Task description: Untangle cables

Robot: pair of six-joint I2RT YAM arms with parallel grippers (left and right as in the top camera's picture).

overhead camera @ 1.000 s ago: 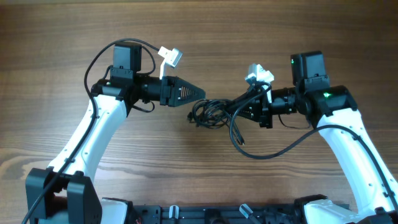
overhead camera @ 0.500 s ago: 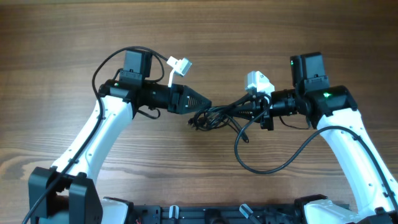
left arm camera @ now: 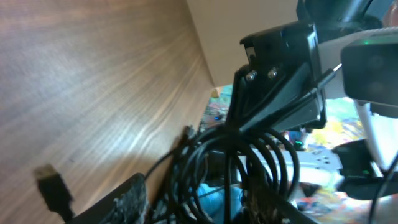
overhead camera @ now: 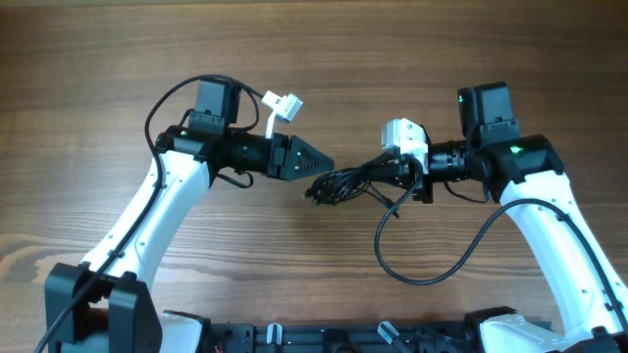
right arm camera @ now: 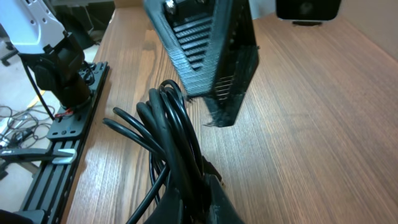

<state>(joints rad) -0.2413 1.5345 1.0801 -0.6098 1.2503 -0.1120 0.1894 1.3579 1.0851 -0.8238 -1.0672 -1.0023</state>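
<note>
So the right gripper (overhead camera: 392, 174) was clamped tight on the cables (overhead camera: 339, 183). The knotted bunch stuck out just past its tips, and its own camera cable hung in a long loop over the table (overhead camera: 98, 59) beside its arm. The left gripper (overhead camera: 322, 165) faced it across the bunch, fingers (left arm camera: 127, 198) apart with cords sitting between them.

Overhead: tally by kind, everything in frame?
Robot arms: 2, left arm and right arm
Black cable tangle: 1, its cords cannot be counted singly
Wooden table: 1
Total: 4
</note>
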